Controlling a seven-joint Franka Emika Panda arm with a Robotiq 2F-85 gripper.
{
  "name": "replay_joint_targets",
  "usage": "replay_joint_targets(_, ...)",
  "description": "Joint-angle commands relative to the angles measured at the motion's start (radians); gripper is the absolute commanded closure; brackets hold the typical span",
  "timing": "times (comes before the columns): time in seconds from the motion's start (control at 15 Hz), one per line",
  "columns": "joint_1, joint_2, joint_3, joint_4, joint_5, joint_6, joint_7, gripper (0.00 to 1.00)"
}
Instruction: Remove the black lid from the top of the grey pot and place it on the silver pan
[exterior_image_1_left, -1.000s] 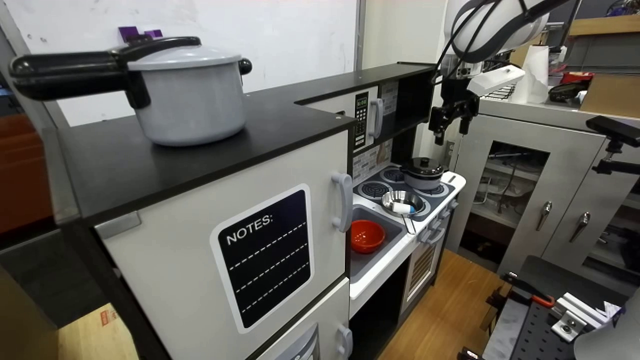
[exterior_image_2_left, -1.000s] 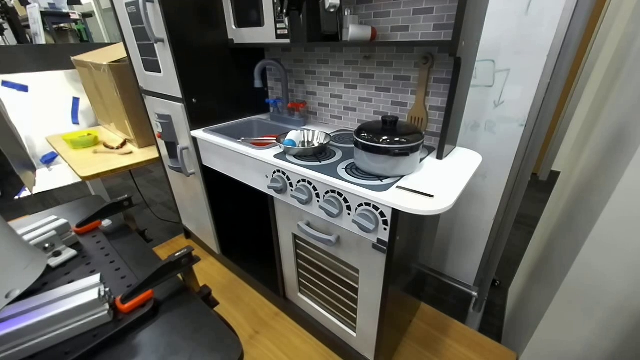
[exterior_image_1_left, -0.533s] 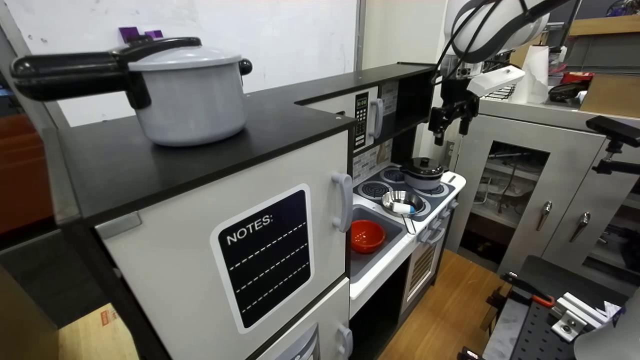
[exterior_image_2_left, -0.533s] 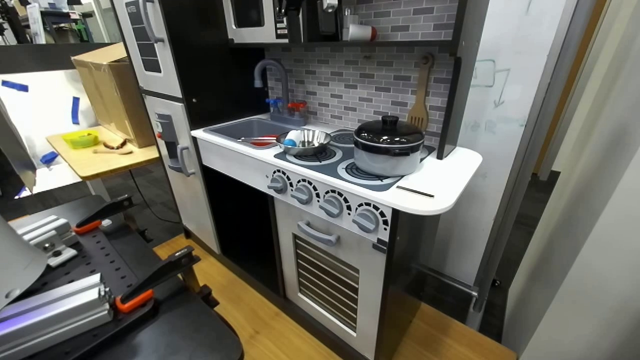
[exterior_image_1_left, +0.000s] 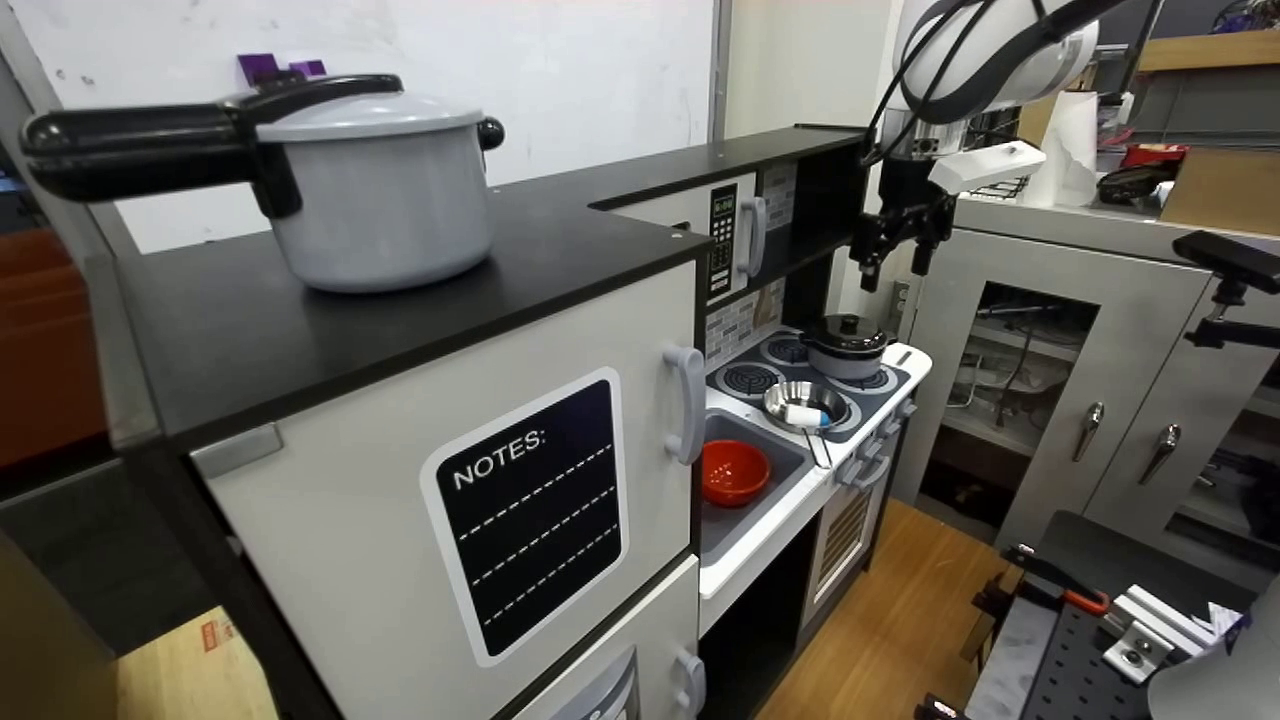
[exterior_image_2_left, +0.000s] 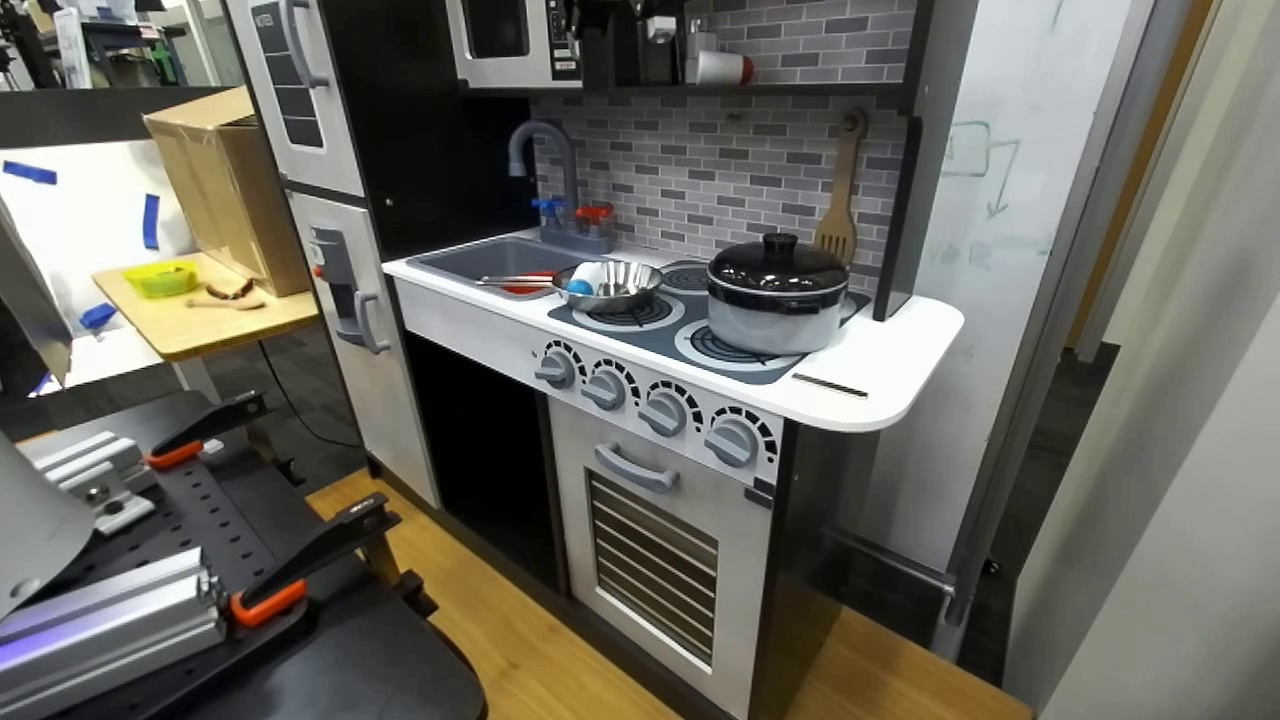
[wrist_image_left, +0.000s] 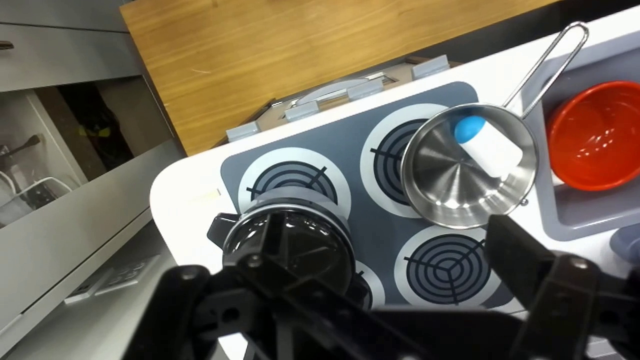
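Observation:
The black lid (exterior_image_1_left: 848, 337) sits on the grey pot (exterior_image_1_left: 845, 366) on the stove. Lid (exterior_image_2_left: 778, 266) and pot (exterior_image_2_left: 772, 328) also show in an exterior view. In the wrist view a finger covers part of the lid (wrist_image_left: 310, 250); the pot's side (wrist_image_left: 297, 194) shows above it. The silver pan (exterior_image_1_left: 780, 404) is on the front burner beside the sink, also in an exterior view (exterior_image_2_left: 628, 290) and the wrist view (wrist_image_left: 445, 185). My gripper (exterior_image_1_left: 895, 274) is open and empty, high above the stove. Its fingers stand wide apart in the wrist view (wrist_image_left: 387, 225).
A white cylinder with a blue end (wrist_image_left: 492, 147) lies in the pan. A red bowl (exterior_image_1_left: 735, 474) is in the sink (wrist_image_left: 575, 205). A shelf (exterior_image_2_left: 800, 88) and wooden spatula (exterior_image_2_left: 845, 190) are behind the stove. A big pale pot (exterior_image_1_left: 385, 200) stands on the cabinet.
My gripper has shifted slightly to the left in an exterior view, and the white part on the wrist shows lower at the top of an exterior view. Lid, pot and pan have not moved.

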Motion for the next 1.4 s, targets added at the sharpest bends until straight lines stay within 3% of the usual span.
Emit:
replay_joint_targets(0.0, -0.017, 0.043, -0.007, 0.015, -0.029, 0.050, -0.004, 0.00)
replay_joint_targets(0.6, -0.026, 0.179, -0.028, 0.083, -0.074, 0.148, -0.051, 0.00)
replay_joint_targets(1.33, -0.021, 0.170, -0.027, 0.072, -0.070, 0.141, -0.029, 0.00)
